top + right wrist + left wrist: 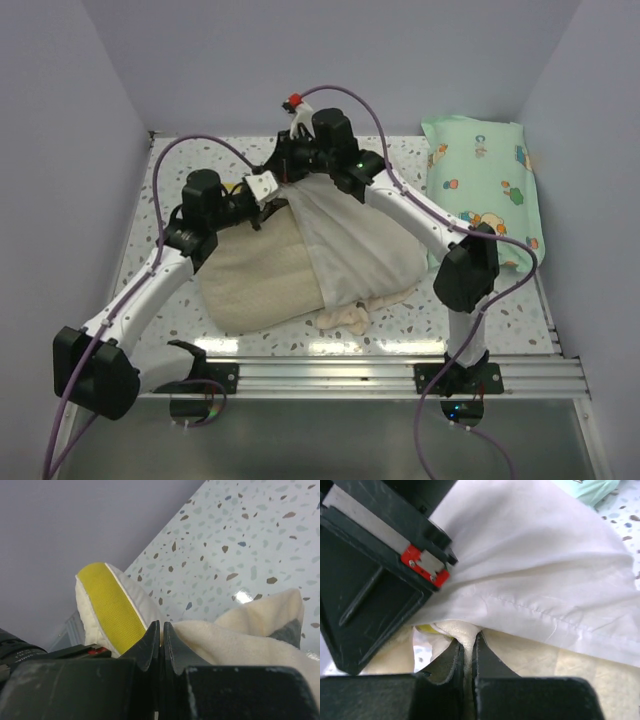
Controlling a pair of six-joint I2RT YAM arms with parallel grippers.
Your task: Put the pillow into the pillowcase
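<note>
Both arms meet at the back middle of the table and hold the pillowcase (255,280) up by its top edge. Its cream face sags to the table at the left, a white panel (355,240) hangs at the right, and ruffled trim (340,318) lies in front. My left gripper (272,190) (468,640) is shut on a fold of cream pillowcase fabric (462,630). My right gripper (296,172) (161,627) is shut on the pillowcase's cream plush edge (235,635). A corner of the pillow (110,605), with its yellow edge, stands just left of the right jaws. The rest of the pillow is hidden.
A mint-green cartoon-print pillow (485,190) lies at the back right against the wall, and its corner shows in the left wrist view (585,490). Walls close in the table on three sides. A metal rail (400,375) runs along the front edge.
</note>
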